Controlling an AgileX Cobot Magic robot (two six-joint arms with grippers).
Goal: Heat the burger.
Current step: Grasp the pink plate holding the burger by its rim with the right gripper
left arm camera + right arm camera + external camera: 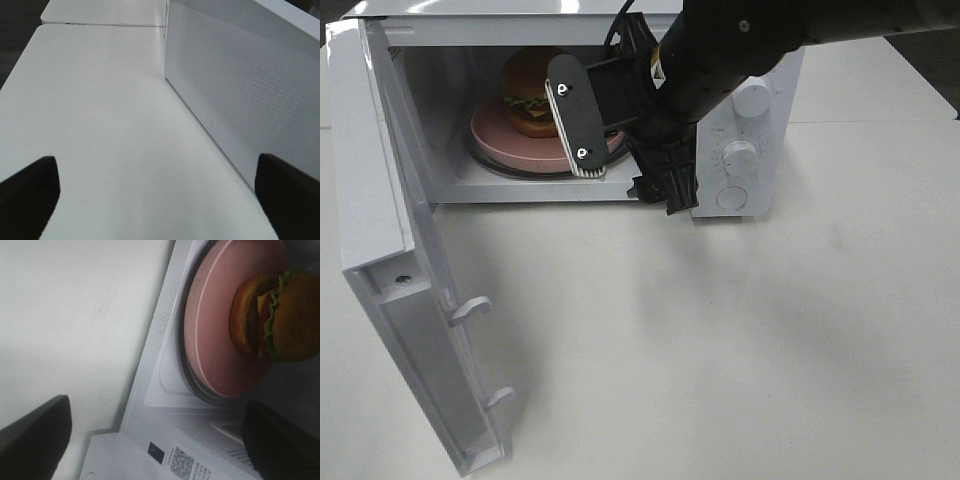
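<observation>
Burger (528,92) on pink plate (500,145) inside microwave (740,185); right pincer (610,135) wide open, empty.

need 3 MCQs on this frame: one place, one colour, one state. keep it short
1. Where is the burger?
A. on the table
B. on a plate inside the microwave
C. in the right gripper

2. What colour is the plate?
A. pink
B. blue
C. white

3. How is the microwave door?
A. shut
B. removed
C. swung open

Key: 1 B, the burger sits on the plate in the microwave cavity; 2 A, the plate rim shows pink; 3 C, the door hangs open to the left and the right gripper is empty.
</observation>
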